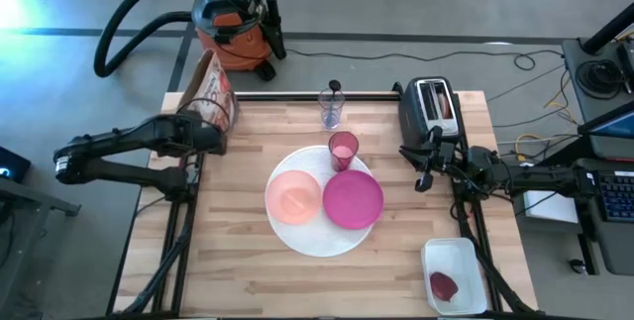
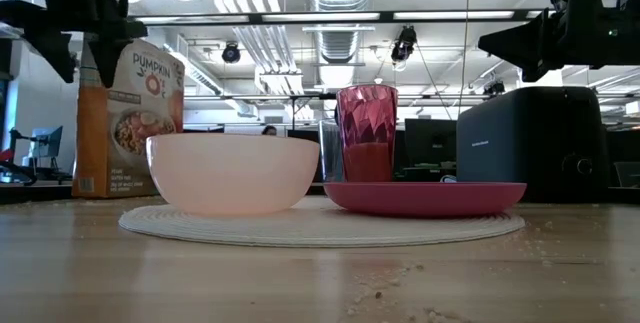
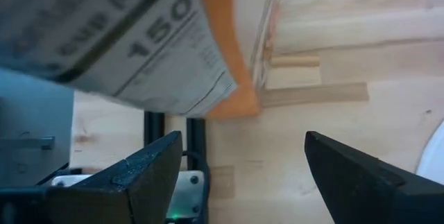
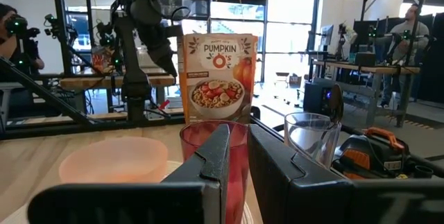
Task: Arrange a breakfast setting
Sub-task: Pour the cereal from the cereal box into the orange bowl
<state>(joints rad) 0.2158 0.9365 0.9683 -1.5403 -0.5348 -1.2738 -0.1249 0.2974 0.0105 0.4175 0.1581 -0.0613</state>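
The left gripper is hovering with jaws released beside the cereal box at the desk's far left; the large white round placemat is sitting mid-desk; the right gripper, jaws clenched empty, is waiting near the toaster; judging so, the next move calls for closing on the box.

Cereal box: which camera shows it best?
The right wrist view: the cereal box stands upright, its whole front readable. The low view shows it partly behind the bowl; the high view shows it from above; the left wrist view shows a blurred corner.

Pink bowl and magenta plate (side by side) on white placemat.
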